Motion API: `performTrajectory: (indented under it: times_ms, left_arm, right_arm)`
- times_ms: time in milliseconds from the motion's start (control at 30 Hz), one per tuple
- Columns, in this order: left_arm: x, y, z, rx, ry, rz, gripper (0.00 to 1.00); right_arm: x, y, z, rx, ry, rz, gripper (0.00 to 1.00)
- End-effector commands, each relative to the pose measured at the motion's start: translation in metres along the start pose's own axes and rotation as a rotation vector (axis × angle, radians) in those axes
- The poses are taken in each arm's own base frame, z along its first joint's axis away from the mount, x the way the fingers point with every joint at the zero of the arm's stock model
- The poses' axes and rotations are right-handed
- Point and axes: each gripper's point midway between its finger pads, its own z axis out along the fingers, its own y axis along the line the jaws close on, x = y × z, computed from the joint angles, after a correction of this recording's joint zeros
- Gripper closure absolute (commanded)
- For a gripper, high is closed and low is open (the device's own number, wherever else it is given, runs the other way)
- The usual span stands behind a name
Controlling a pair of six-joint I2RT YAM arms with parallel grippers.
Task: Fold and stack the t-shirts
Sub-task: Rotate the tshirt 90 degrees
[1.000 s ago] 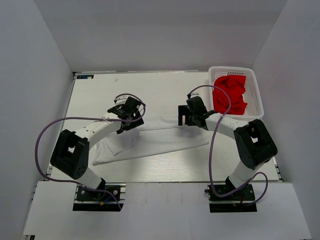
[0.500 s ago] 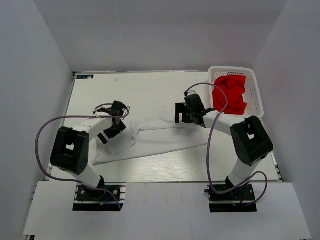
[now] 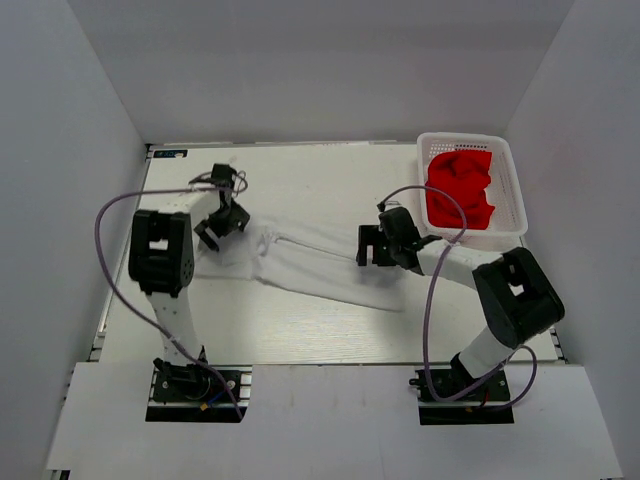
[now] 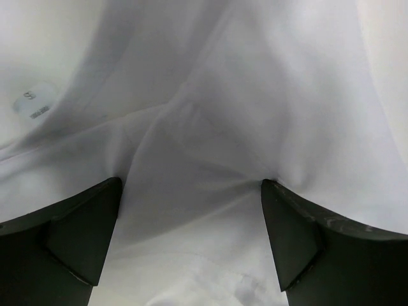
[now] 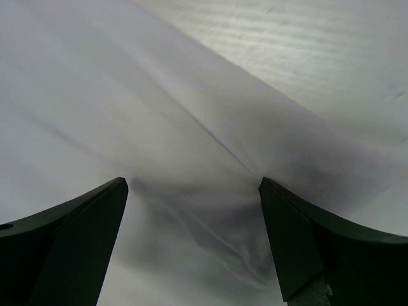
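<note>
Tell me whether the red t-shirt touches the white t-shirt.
Apart. The top view shows the red t-shirt inside the basket, the white t-shirt spread on the table left of it.

My left arm [image 3: 172,325] and right arm [image 3: 450,262] are white tubes with chunky black joints, each trailing a looping purple cable [image 3: 99,245]. My left gripper [image 4: 191,185] and right gripper [image 5: 192,182] have dark matte wedge fingers [image 4: 80,239].
</note>
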Motion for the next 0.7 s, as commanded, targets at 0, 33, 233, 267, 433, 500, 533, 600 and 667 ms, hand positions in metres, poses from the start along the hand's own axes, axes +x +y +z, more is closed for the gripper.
performTrajectory:
  times_ms: [0, 33, 233, 267, 433, 500, 533, 600, 667]
  left_arm:
    - [-0.050, -0.039, 0.039, -0.030, -0.096, 0.072, 0.00]
    - [-0.062, -0.054, 0.040, -0.027, -0.133, 0.115, 0.00]
    - [-0.135, -0.189, 0.052, 0.239, -0.298, 0.195, 0.00]
    - [-0.142, -0.208, 0.054, 0.311, -0.335, 0.225, 0.00]
    - [-0.111, -0.272, 0.064, 0.647, -0.306, 0.335, 0.00]
    - [-0.095, -0.283, 0.088, 0.659, -0.285, 0.335, 0.00]
    - [-0.101, -0.296, 0.079, 0.707, -0.295, 0.325, 0.00]
    - [-0.089, -0.303, 0.086, 0.731, -0.266, 0.313, 0.00]
    - [-0.085, -0.303, 0.091, 0.740, -0.258, 0.306, 0.00]
  right_arm:
    - [0.061, 0.026, -0.019, -0.183, 0.144, -0.031, 0.10]
    - [0.077, 0.045, -0.025, -0.236, 0.170, -0.115, 0.10]
    - [0.152, 0.117, -0.042, -0.419, 0.366, -0.403, 0.10]
    - [0.162, 0.128, -0.049, -0.476, 0.376, -0.479, 0.10]
    - [0.193, 0.163, -0.081, -0.644, 0.421, -0.707, 0.10]
    - [0.197, 0.169, -0.083, -0.649, 0.425, -0.758, 0.10]
    - [0.203, 0.174, -0.085, -0.656, 0.428, -0.796, 0.10]
    - [0.203, 0.178, -0.085, -0.657, 0.408, -0.813, 0.10]
    - [0.201, 0.179, -0.084, -0.633, 0.387, -0.813, 0.10]
